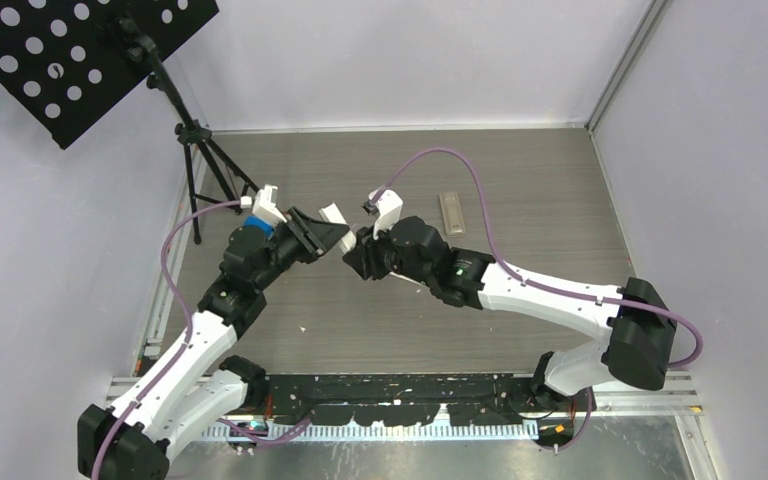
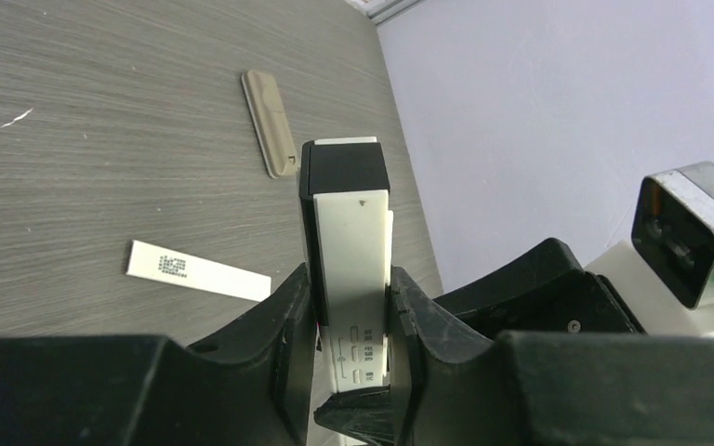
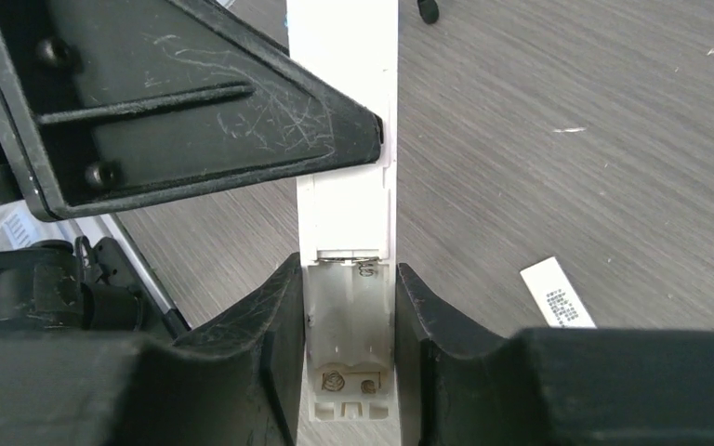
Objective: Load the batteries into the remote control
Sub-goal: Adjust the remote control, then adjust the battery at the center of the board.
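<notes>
The remote (image 3: 349, 214) is held off the table (image 1: 360, 320) at the centre of the top view, gripped from both sides at once. The right gripper (image 3: 349, 307) is clamped across its lower end, one finger on each long edge beside the open compartment (image 3: 349, 334). The left gripper (image 2: 353, 307) has its fingers pressed on the front and back faces further up the body. The remote is a slim, hard plastic bar, white with a black end, smooth and probably light. It looks stiff enough to take a firm pinch, but its slick sides could let it slip or twist. The long edges look like the right place to hold it, since that keeps the compartment face clear. The compartment is a shallow moulded trough with two bays, and small coil springs (image 3: 335, 379) sit at its 6 o'clock end. It is empty. No batteries show in any view. Being thin, smooth cylinders, they would roll and should be pinched across the middle. A flat, beige, rounded object (image 1: 453, 213) lies on the grey wood-grain table at 2 o'clock from the grippers. The remote's white battery cover (image 2: 195, 271) lies flat nearer them
</notes>
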`<state>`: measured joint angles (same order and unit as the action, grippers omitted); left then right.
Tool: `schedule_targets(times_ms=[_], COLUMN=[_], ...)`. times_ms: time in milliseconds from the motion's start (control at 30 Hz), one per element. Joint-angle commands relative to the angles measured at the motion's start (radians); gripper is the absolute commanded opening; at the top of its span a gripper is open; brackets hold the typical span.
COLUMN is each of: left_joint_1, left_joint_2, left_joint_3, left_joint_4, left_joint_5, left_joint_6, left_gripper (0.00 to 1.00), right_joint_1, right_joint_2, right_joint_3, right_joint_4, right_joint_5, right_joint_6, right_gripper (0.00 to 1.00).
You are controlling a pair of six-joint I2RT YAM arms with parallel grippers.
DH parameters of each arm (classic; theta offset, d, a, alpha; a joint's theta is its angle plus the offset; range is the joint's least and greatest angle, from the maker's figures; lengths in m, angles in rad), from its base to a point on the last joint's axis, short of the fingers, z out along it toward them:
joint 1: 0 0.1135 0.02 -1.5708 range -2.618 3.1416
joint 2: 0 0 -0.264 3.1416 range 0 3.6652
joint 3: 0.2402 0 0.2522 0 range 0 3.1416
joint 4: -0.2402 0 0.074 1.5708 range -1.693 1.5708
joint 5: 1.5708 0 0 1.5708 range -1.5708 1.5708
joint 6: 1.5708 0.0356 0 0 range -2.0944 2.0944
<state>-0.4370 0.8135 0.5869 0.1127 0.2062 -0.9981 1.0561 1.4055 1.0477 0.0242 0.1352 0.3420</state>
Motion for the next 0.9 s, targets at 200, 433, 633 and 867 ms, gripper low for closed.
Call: schedule_targets(times_ms=[200,433,633,867], left_joint_1=[0.003,0.003,0.003,0.003], left_joint_2=[-0.013,-0.045,-0.046,-0.032], left_joint_3=[0.003,-0.032,-0.043,-0.047], left_joint_4=[-0.038,-0.008,0.025,0.065], left_joint_5=[0.006,0.084,0.201,0.312], left_joint_6=[0.273,0.344,0.36,0.355], left_gripper=[0.0,0.0,0.0,0.0], right_joint_1=[-0.01,-0.105,-0.327,-0.508], right_joint_2=[-0.127,-0.326,-0.298,-0.22], right_joint_3=[0.073,-0.044,-0.092,-0.161], right_joint_4=[-0.265,-0.511,-0.718,-0.765], right_joint_5=[-0.155,0.14,0.298,0.324], right_joint_6=[0.054,0.21,0.35,0.388], right_gripper=[0.72,0.76,0.66,0.65])
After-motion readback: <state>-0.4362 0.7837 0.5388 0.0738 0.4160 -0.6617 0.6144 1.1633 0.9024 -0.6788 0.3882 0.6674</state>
